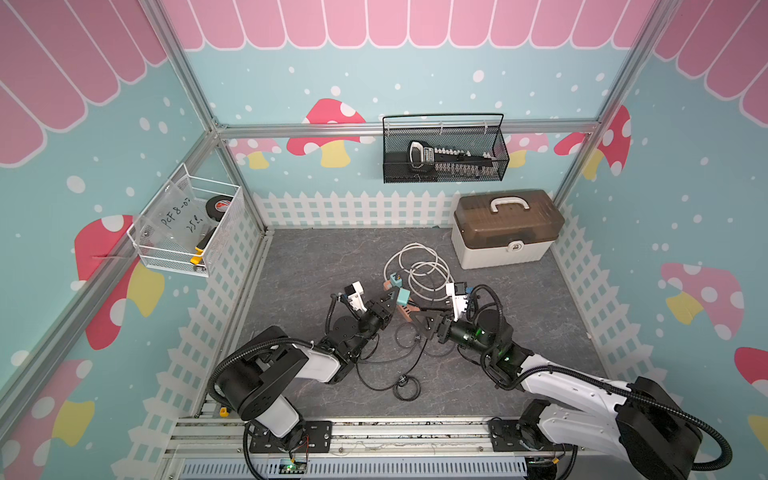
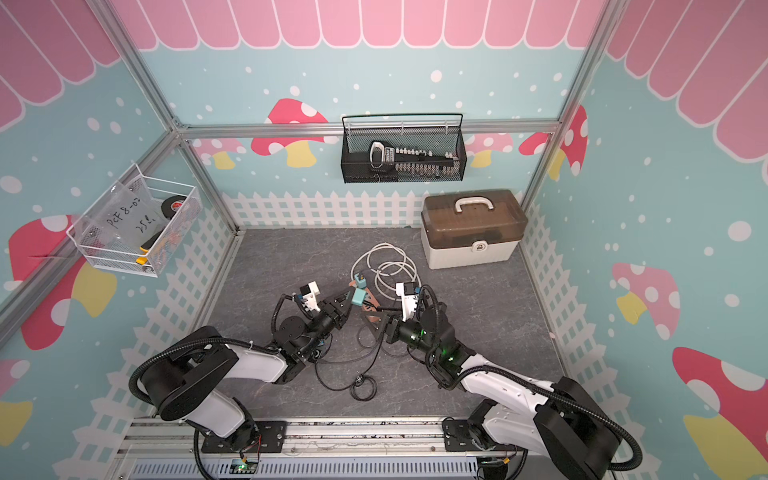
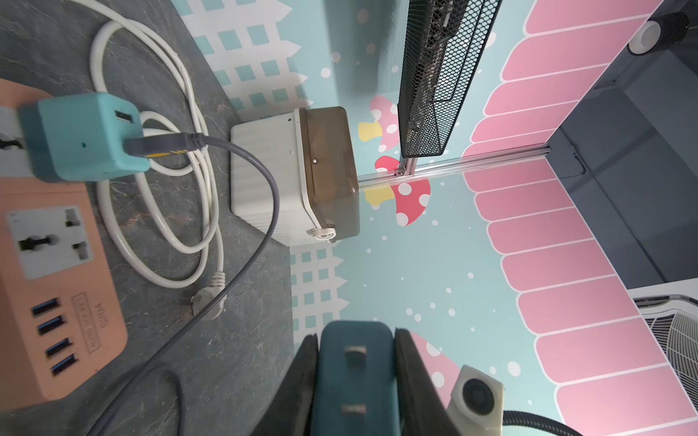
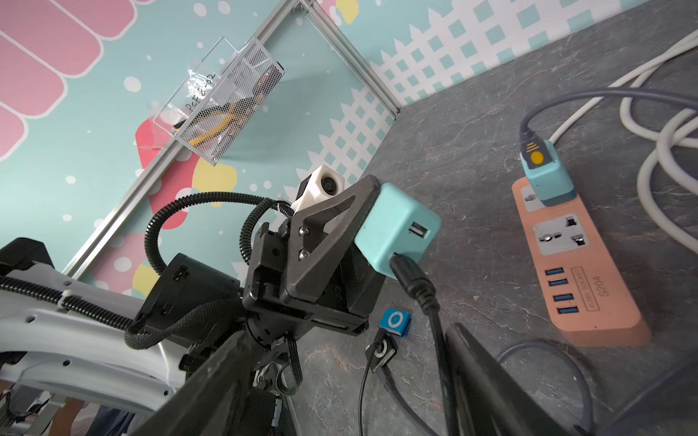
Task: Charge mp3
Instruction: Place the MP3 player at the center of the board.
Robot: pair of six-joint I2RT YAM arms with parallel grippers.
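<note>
**R jaws apart, L clamped on charger**

My R gripper (image 4: 349, 328) sits nearest, jaws apart. My L gripper (image 3: 355, 339) is clamped tight. Beside: orange power strip (image 4: 581, 279), flat on mat (image 4: 472, 113). L holds teal charger (image 4: 396, 230) off the mat; black cable (image 4: 434, 324) from its USB port runs btwn my R fingers (image 4: 476, 370). Smallest: blue mp3 (image 4: 394, 321), on mat near L gripper

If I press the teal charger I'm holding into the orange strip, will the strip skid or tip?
The power strip looks like light plastic lying loose on the smooth mat, so a sideways shove probably skids it. Long and flat, it should not tip under a straight-down press from the teal charger in the left claw.
</note>
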